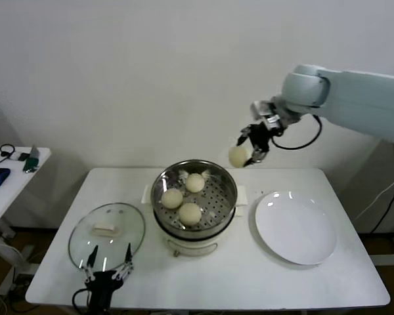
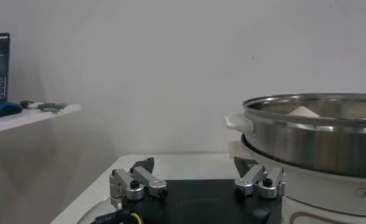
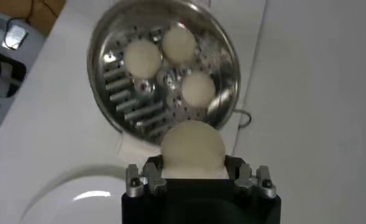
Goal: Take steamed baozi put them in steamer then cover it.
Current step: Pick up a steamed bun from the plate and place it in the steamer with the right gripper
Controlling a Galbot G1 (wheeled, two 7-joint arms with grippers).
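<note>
Baozi (image 1: 238,156) in right end effector (image 1: 248,155), above steamer (image 1: 194,197)

Right claw (image 1: 248,152) raised high, clamped on a load; left claw (image 1: 108,266) low, fingers spread.

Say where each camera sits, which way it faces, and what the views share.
Head: high, looking down at the table; both arms show.
Left wrist: low by the cover, facing the wall past the open left end effector.
Right wrist: aloft, looking down past the right end effector and its baozi.
Shared: the steamer, in all three.
</note>
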